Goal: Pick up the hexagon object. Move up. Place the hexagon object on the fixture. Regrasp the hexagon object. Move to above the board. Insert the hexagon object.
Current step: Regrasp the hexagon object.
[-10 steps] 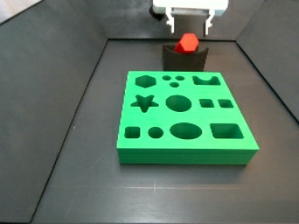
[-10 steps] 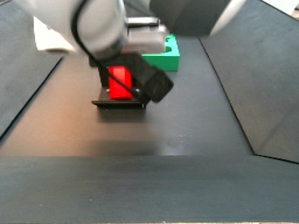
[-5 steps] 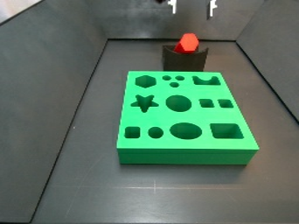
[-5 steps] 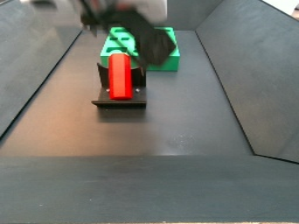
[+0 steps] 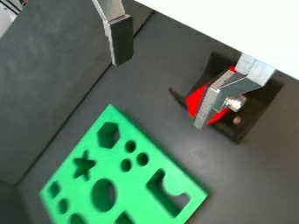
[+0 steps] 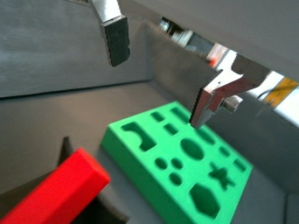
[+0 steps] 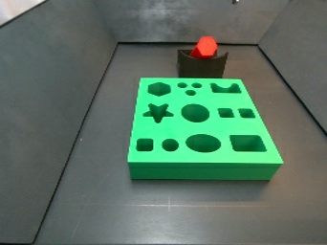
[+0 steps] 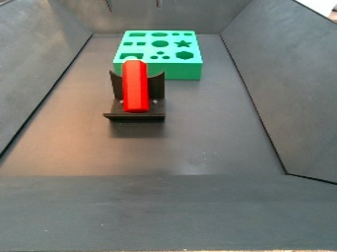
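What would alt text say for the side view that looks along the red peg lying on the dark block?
A red hexagon object lies in the fixture on a dark floor, with the green board behind it. The pincer is out of this view.

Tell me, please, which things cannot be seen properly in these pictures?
- Gripper: outside both side views; only the wrist views show its open, empty jaws.
- Hexagon object: in a wrist view a finger covers part of it.
- Fixture: notch hidden under the peg.
- Board: part of one edge hidden behind a finger.
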